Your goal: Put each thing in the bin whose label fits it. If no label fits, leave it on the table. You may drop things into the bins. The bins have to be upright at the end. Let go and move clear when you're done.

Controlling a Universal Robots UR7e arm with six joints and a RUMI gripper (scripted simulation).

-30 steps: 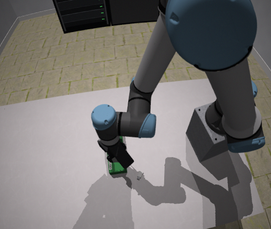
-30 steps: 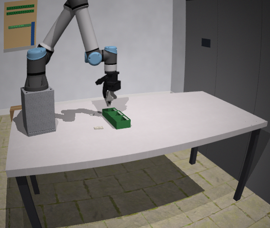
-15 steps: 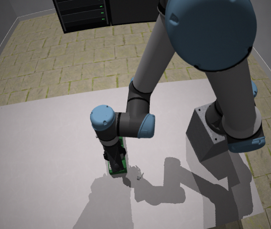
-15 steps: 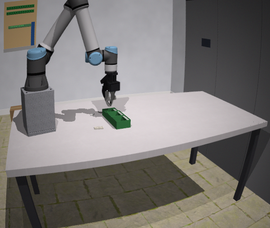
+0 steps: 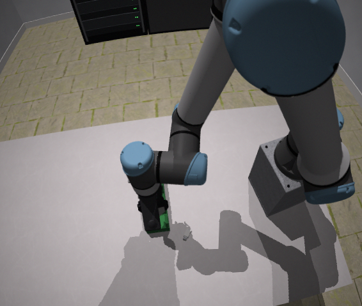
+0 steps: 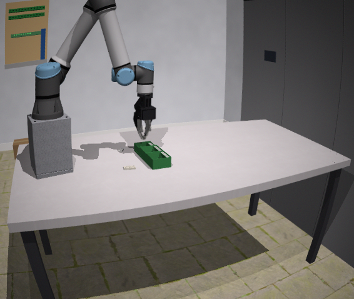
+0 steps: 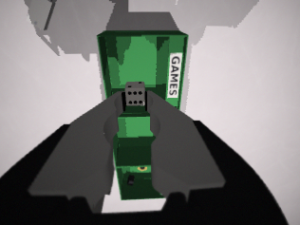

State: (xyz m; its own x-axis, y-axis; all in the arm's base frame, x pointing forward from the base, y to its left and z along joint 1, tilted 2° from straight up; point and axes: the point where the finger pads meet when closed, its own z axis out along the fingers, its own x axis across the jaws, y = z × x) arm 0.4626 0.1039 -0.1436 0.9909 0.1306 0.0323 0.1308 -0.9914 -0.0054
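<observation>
My gripper (image 6: pixel 143 137) (image 7: pixel 135 92) points down and is shut on a dark grey die (image 7: pixel 135 92) with black pips. It holds the die above the GAMES compartment of a green three-part bin (image 5: pixel 165 218) (image 6: pixel 161 163) (image 7: pixel 142 33), at the bin's far end in the exterior view. The bin stands upright. The GAMES label (image 7: pixel 175 75) is readable; the other labels are not. A small round thing with a yellow ring (image 7: pixel 142 168) and a small black thing (image 7: pixel 131 179) lie in the opposite end compartment. A cream domino (image 6: pixel 129 167) lies on the table beside the bin.
The white table (image 5: pixel 59 197) (image 6: pixel 235 160) carries the bin and the arm's grey base block (image 5: pixel 267 184) (image 6: pixel 50 147). The base block stands at the table's left end in the exterior view. The arm hides part of the bin in the top view.
</observation>
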